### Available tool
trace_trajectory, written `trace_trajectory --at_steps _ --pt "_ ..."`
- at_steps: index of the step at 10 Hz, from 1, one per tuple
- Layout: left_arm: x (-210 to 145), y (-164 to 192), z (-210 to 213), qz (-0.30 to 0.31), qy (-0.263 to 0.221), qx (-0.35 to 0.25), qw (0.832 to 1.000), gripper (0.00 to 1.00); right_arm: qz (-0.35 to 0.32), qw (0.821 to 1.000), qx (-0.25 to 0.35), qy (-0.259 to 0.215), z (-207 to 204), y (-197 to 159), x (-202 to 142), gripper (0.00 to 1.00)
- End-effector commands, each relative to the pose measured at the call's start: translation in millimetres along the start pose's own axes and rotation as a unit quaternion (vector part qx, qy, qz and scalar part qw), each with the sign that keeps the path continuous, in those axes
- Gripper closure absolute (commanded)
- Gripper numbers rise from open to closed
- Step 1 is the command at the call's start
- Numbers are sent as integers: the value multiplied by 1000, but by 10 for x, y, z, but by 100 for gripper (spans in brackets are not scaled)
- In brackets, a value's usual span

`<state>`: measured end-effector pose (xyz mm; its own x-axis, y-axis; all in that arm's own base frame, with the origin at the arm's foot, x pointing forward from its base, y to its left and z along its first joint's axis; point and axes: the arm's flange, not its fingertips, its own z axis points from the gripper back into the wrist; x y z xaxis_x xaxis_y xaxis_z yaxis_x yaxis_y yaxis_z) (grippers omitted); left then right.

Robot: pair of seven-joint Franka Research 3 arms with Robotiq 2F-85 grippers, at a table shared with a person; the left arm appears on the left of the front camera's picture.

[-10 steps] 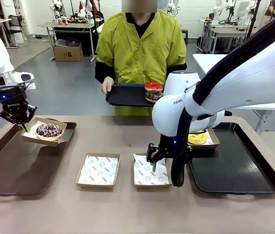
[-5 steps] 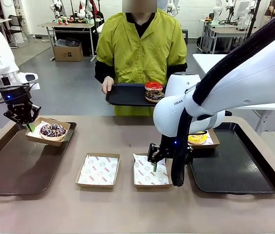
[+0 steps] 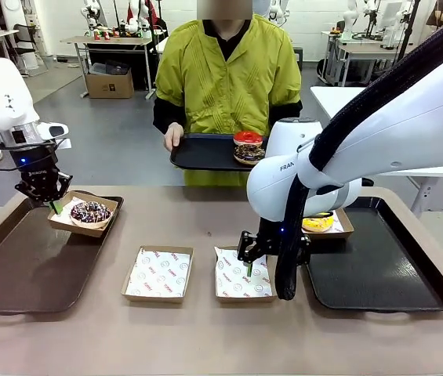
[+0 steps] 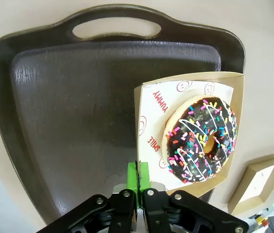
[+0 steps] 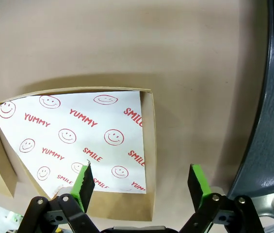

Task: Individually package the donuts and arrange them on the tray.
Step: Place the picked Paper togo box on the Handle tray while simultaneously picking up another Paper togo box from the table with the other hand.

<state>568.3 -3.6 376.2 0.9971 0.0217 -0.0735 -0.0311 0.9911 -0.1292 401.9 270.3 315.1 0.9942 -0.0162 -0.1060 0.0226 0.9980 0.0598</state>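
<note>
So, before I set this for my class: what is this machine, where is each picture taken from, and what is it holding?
Two white robot arms share a table with a person. The wide picture is from a fixed camera between the arms; the other two are from wrist cameras looking along each claw. The left claw is shut on the edge of a cardboard box holding a chocolate sprinkle donut, over a brown tray. The right claw hangs open above an empty paper-lined box. A yellow donut sits boxed by the dark tray on the right. The person holds a black tray with two more donuts.
</note>
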Motion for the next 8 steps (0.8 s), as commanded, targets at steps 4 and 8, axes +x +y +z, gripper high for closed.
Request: trace_trajectory --at_steps 4,8 --pt "44 35 -29 -27 -35 44 998 99 -7 1000 -5 -11 -44 19 32 0" --pt "51 16 -79 -23 -34 43 998 99 -7 1000 -5 -8 -47 22 44 0"
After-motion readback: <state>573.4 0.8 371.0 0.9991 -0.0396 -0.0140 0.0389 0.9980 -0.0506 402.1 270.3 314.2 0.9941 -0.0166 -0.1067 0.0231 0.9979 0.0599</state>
